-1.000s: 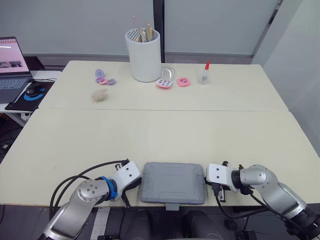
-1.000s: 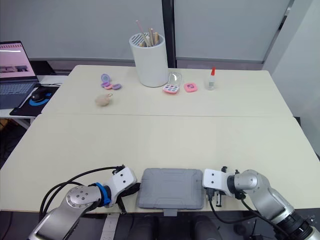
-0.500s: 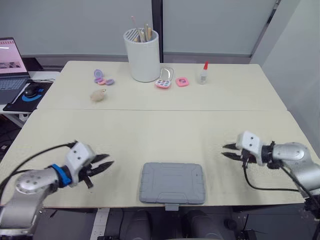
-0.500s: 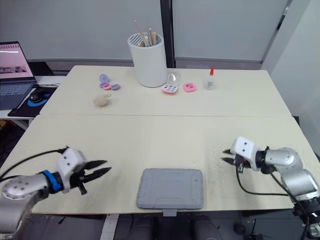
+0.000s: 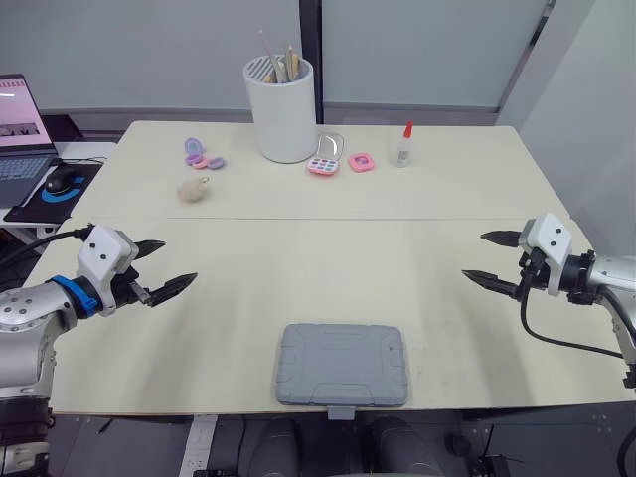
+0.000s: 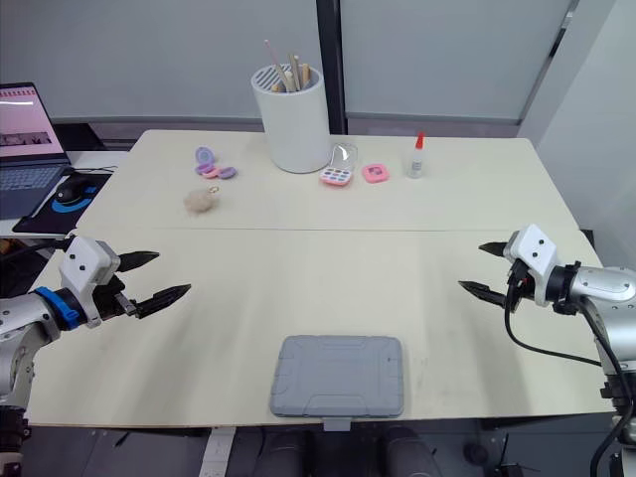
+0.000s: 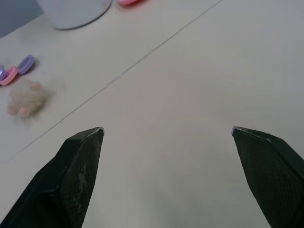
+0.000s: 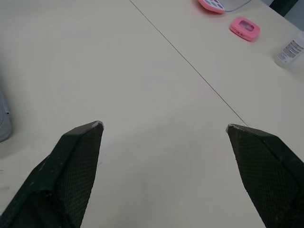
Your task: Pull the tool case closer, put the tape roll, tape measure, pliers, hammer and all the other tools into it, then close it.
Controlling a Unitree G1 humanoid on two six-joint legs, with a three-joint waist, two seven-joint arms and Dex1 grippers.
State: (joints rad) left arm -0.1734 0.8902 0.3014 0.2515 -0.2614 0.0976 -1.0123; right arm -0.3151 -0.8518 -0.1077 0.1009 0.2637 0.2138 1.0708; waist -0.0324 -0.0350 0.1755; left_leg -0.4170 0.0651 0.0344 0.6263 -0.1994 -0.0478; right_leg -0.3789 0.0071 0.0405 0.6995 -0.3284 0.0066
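Observation:
A grey tool case [image 5: 342, 364] lies closed at the table's front edge, in the middle. My left gripper [image 5: 169, 264] hovers open over the table's left side, well away from the case, with nothing between its fingers [image 7: 76, 166]. My right gripper [image 5: 489, 258] is open over the right side, also apart from the case and empty. Its wrist view catches a sliver of the case [image 8: 3, 118] at the frame's edge.
On the far table stand a white holder [image 5: 284, 109] with sticks, a glue bottle [image 5: 402, 147], pink cases [image 5: 327, 164], purple and pink compacts [image 5: 202, 155] and a beige plush [image 5: 194, 189]. A laptop [image 5: 20, 129] and mouse [image 5: 62, 179] sit on a side desk at far left.
Both grippers left the sides of the case, swung outward and up to the table's left and right, and opened from shut to wide. The case stays put.

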